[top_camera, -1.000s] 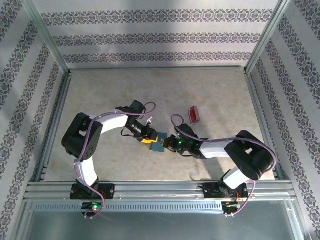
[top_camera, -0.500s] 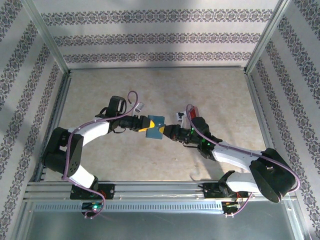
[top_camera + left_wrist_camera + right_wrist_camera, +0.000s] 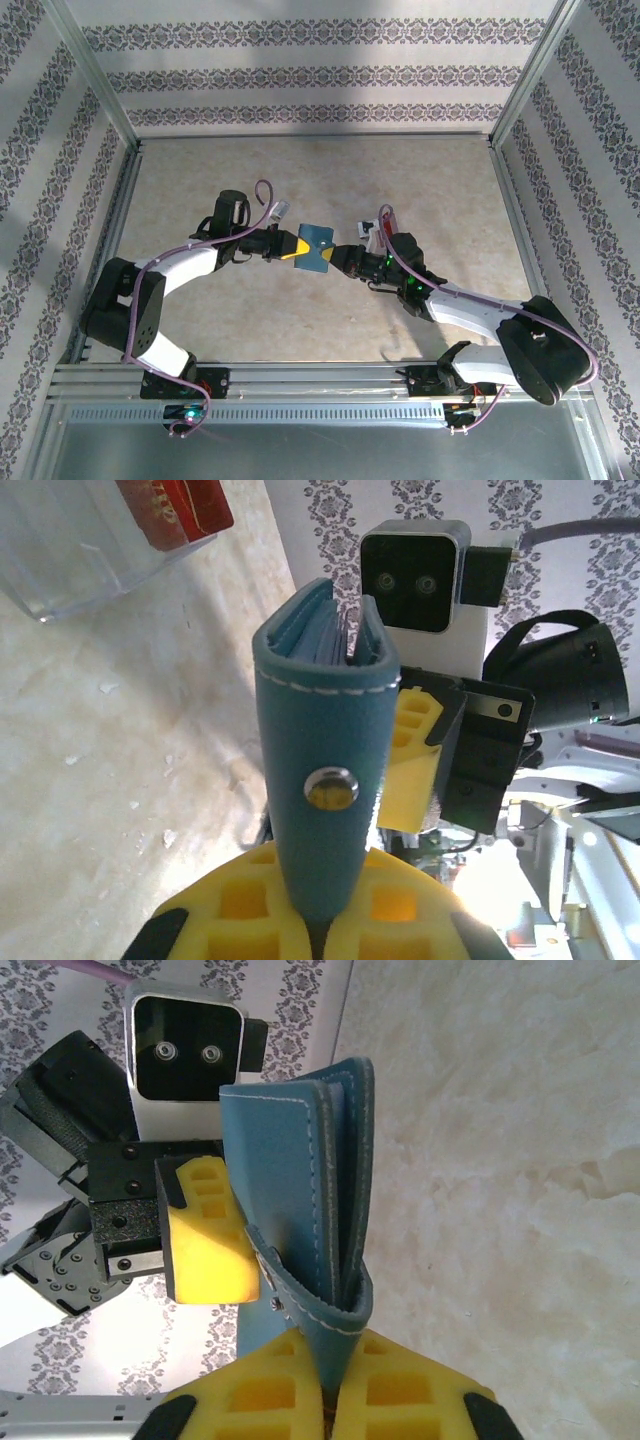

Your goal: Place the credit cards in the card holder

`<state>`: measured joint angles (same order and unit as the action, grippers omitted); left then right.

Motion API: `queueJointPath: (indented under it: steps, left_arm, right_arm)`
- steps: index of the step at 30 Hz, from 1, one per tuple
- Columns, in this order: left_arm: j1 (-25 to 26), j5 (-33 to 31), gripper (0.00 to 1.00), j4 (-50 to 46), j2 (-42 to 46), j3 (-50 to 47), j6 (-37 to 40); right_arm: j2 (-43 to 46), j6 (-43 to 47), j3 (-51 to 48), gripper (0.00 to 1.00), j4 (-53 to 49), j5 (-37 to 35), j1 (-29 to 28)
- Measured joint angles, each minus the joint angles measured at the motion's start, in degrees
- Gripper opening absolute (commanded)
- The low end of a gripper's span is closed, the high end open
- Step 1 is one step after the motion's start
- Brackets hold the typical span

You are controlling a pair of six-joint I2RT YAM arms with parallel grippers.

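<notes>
1. Left gripper (image 3: 297,246) is clamped on the card holder (image 3: 318,251). In the left wrist view, its yellow pads are pressed on the teal cover just below the snap stud (image 3: 331,787).
2. Right gripper (image 3: 345,260) is closed on the holder's other end, pinching the stitched edge in the right wrist view. The holder is gripped from 9 o'clock by the left and from 4 o'clock by the right. It is held on edge by 2 grippers and appears to be clear of the table (image 3: 250,170).
3. Change: 1 s ago the holder was held nearer the 6 o'clock side of the table, with the left arm folded back. It has since been carried toward 12 o'clock, to about table centre. Over the last half second it was only nudged toward 2 o'clock.
4. Credit cards (image 3: 175,508): red faces are seen in a clear stand (image 3: 70,560) on the table, at 2 o'clock of the holder and near the right wrist. The holder is now closer to the stand than it was.
5. Meaning: the carry is judged to be done, but no insertion has started.
6. The covers are parted only slightly at the free edge. Whether a card is already inside cannot be told.
7. Next, the holder likely has to be opened wider and 1 gripper freed so a card can be fetched.
</notes>
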<state>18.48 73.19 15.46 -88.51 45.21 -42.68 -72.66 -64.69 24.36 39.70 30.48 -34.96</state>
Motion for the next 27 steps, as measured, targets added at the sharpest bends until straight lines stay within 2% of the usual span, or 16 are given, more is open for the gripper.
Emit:
queueJointPath:
  steps: [2, 4, 10, 14, 17, 22, 27]
  left_arm:
    - [0.2, -0.39, 0.0, -1.64, 0.0, 0.02, 0.39]
    - [0.26, -1.55, 0.0, -6.23, 0.0, 0.44, 3.02]
    - [0.33, -11.65, 0.0, -27.08, -1.29, 5.22, 19.43]
    - [1.46, -18.18, 0.0, -34.69, -4.94, 7.06, 26.49]
    - [3.21, -22.38, 0.0, -38.53, -8.5, 8.17, 30.08]
    - [5.64, -25.73, 0.0, -41.66, -11.65, 9.92, 32.68]
    - [6.32, -27.21, 0.0, -42.1, -12.15, 10.84, 32.83]
  right_arm:
    - [-0.59, -0.04, -0.07, 0.31, -0.2, 0.5, -0.02]
    - [-0.61, 0.48, -0.57, 0.38, -1.6, 1.11, 0.0]
    - [6.4, 4.57, -5.57, 0.43, -16.04, 1.14, 0.94]
    - [11.76, 6.93, -6.73, 0.32, -25.03, -2.03, 2.21]
    - [11.04, 8.11, -6.01, 0.26, -28.04, -4.59, 2.23]
    - [2.36, 9.44, -0.76, 0.21, -28.92, -6.45, 2.03]
    - [-8.68, 10.05, 5.31, 0.18, -26.93, -6.88, -1.27]
